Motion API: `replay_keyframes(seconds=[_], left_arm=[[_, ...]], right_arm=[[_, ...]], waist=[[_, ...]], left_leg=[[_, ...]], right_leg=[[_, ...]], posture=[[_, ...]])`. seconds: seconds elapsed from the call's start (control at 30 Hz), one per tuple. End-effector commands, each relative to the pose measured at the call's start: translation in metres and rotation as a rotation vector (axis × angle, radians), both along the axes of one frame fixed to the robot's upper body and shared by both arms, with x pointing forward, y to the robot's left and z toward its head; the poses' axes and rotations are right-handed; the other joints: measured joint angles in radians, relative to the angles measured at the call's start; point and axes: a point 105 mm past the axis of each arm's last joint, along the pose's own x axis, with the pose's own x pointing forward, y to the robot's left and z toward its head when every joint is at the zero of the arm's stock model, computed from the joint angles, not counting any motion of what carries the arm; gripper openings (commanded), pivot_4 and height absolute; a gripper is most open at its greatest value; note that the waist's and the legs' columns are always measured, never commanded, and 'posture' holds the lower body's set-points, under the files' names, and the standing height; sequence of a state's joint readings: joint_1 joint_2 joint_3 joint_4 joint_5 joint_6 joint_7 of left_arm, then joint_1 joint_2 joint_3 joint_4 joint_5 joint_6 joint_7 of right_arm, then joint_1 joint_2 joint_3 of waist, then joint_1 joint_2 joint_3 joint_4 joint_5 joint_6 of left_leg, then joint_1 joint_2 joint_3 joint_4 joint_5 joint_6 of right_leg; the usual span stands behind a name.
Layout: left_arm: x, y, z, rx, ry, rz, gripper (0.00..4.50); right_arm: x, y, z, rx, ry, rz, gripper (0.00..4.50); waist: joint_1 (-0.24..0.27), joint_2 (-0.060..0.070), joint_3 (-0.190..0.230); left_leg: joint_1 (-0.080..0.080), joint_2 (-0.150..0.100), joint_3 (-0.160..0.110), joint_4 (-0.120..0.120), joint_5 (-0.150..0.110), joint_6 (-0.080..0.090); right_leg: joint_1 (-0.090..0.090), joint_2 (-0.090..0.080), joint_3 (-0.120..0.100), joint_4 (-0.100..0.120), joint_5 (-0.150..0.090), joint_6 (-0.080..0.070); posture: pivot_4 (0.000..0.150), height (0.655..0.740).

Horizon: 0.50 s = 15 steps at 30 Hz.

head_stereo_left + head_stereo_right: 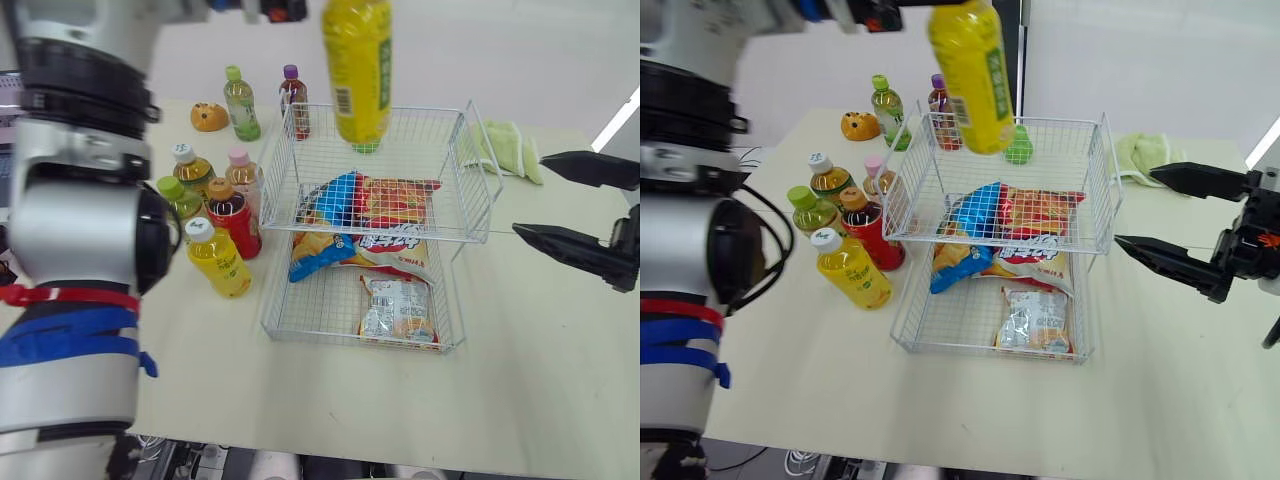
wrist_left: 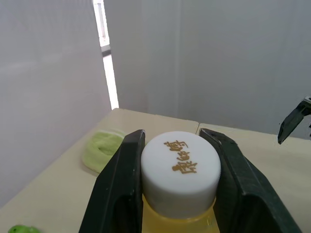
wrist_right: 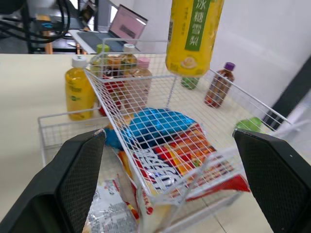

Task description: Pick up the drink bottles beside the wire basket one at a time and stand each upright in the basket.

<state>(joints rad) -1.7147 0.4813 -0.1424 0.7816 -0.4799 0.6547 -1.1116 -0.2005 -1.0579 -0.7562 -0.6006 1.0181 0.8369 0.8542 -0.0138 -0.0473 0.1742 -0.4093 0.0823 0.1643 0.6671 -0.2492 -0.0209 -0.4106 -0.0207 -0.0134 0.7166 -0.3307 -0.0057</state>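
Jaws of our left gripper [image 2: 172,141] clamp the yellow bottle [image 1: 357,70] above the basket [image 1: 430,160]. Our right gripper [image 1: 530,194] hovers open-jawed.

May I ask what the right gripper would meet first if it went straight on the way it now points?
Most likely the wire basket: the open right gripper points at the near wall of its upper shelf, with snack bags behind the wire, though depth is unclear.

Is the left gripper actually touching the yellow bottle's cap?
Touching. In the left wrist view, both fingers of the left gripper press against the white cap of the yellow bottle.
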Motion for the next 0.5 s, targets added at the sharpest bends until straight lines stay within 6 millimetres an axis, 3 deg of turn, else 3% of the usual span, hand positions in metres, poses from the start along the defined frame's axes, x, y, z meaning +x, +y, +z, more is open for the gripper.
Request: replay_keyframes(seconds=[0.03,0.27,0.5], left_arm=[[0.003,-0.02,0.01,-0.035,-0.09,0.008,1.36],[0.03,-0.05,-0.018,-0.047,-0.062,0.075,1.36],[0.039,-0.067,-0.029,-0.059,-0.04,0.116,1.36]], right_arm=[[-0.004,-0.006,0.009,-0.006,-0.082,-0.084,4.5],[0.001,-0.016,0.012,0.036,-0.127,-0.177,4.5],[0.0,-0.011,0.014,0.053,-0.154,-0.177,4.5]], waist=[[-0.002,0.0,0.0],[-0.017,0.001,0.0],[-0.015,0.001,0.0]], left_leg=[[0.0,0.0,0.0,0.0,0.0,0.0],[0.0,-0.001,-0.001,-0.001,0.0,0.0],[0.0,-0.002,-0.001,-0.001,0.0,0.0]], right_leg=[[0.0,0.0,0.0,0.0,0.0,0.0],[0.0,0.0,0.0,0.0,0.0,0.0],[0.0,0.0,0.0,0.0,0.0,0.001]], posture=[[0.15,0.7155],[0.15,0.7155],[0.15,0.7155]])
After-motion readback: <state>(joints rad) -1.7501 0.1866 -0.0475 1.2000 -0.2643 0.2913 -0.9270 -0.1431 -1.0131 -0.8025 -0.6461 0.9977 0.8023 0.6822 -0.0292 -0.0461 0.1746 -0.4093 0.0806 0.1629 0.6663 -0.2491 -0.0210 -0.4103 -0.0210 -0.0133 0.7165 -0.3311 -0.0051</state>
